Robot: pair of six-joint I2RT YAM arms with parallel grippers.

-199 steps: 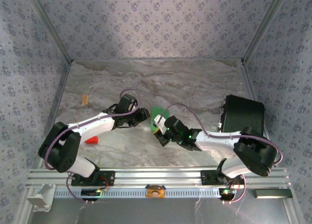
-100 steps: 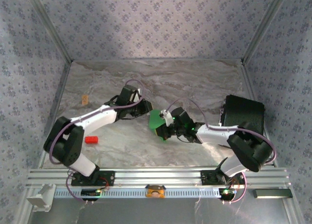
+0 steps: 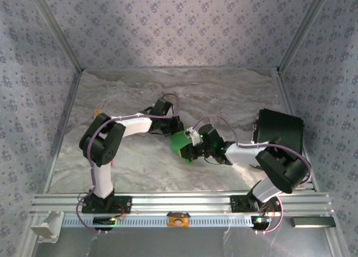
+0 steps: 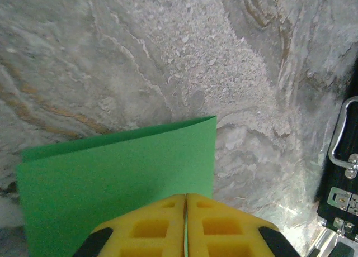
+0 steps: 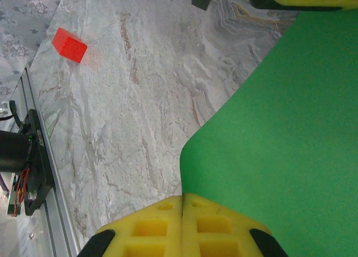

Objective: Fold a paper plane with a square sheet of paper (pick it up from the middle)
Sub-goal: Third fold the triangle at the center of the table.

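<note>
The right claw point(image 5: 182, 204) pinches the bright green square sheet of paper point(image 4: 117, 167), doubled over.

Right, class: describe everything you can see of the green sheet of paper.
The green sheet of paper is thin, plain, bright green and unmarked. It is held near the middle of the table, pinched at one edge by the right claw, shut on it. It is bent rather than flat: the left wrist view shows a second layer's edge behind the front one.
</note>
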